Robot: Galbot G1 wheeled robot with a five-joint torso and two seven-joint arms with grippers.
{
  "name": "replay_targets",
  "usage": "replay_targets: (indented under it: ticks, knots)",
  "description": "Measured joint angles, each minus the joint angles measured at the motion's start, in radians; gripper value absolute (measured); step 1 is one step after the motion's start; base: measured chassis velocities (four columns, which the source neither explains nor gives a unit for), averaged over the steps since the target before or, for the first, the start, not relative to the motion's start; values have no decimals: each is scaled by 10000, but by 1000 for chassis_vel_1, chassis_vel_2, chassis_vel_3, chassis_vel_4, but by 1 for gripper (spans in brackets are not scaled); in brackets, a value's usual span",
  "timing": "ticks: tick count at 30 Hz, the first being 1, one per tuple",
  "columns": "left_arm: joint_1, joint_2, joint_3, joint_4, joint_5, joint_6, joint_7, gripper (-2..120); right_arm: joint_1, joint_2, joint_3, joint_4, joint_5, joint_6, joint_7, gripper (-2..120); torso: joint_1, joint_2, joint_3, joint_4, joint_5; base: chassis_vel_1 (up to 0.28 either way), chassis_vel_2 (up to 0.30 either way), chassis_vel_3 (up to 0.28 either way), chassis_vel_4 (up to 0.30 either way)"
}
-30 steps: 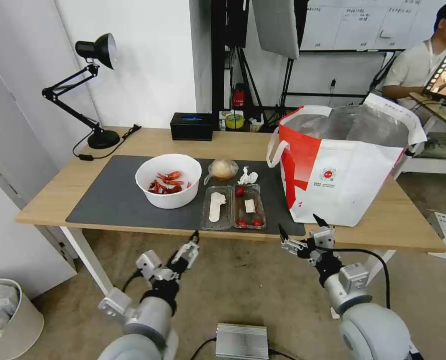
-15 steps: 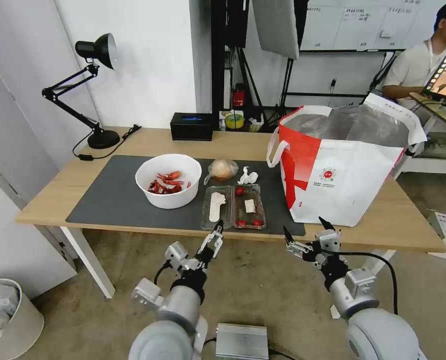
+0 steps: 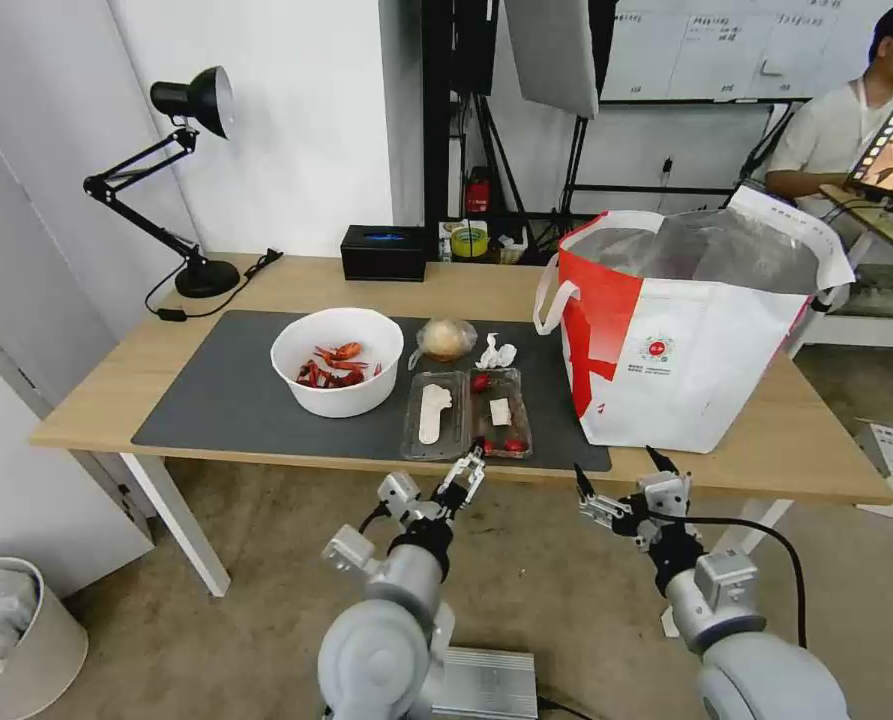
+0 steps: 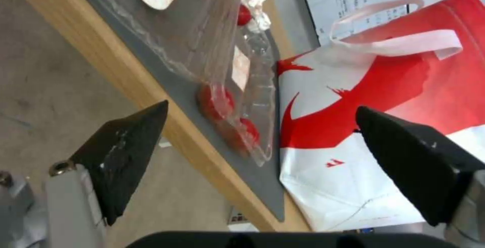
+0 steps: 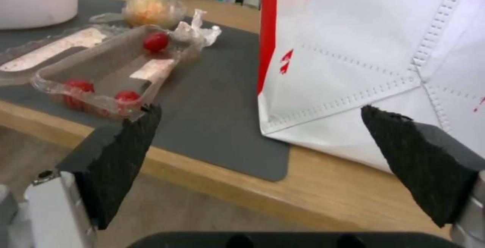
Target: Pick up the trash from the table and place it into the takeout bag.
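Observation:
On the table (image 3: 266,285), a dark grey mat (image 3: 226,400) holds the trash: a white bowl of red crayfish shells (image 3: 338,375), a clear clamshell tray (image 3: 466,412), a wrapped tan ball (image 3: 446,340) and a crumpled tissue (image 3: 497,353). The takeout bag (image 3: 686,340) stands open to their right. My left gripper (image 3: 466,470) hovers open just in front of the table's front edge, facing the tray (image 4: 227,69) and the bag (image 4: 379,88). My right gripper (image 3: 618,468) is open just off the edge, in front of the bag's left corner (image 5: 363,51); its view also shows the tray (image 5: 101,73).
A black desk lamp (image 3: 191,180) stands at the table's back left and a black box (image 3: 384,252) at the back middle. On the floor are a silver box (image 3: 484,682) by my base and a white bin (image 3: 16,630) at far left.
My left arm has swung right and forward, from in front of the bowl to the tray's front edge. My right gripper has drifted slightly right and down. The things on the table are unmoved.

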Motion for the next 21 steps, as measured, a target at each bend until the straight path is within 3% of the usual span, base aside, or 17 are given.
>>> replay_targets:
  ticks: [12, 21]
  knots:
    - [-154, 139, -589, -228, -288, 493, -30, 100, 240, 54, -189, -354, -58, 22, 3, 100, 0, 0, 0, 1, 0, 0, 0, 0, 0]
    - [-611, 812, -733, -195, -540, 937, -41, 100, 281, -7, -246, -407, -49, 37, 1, 100, 0, 0, 0, 1, 0, 0, 0, 0, 0]
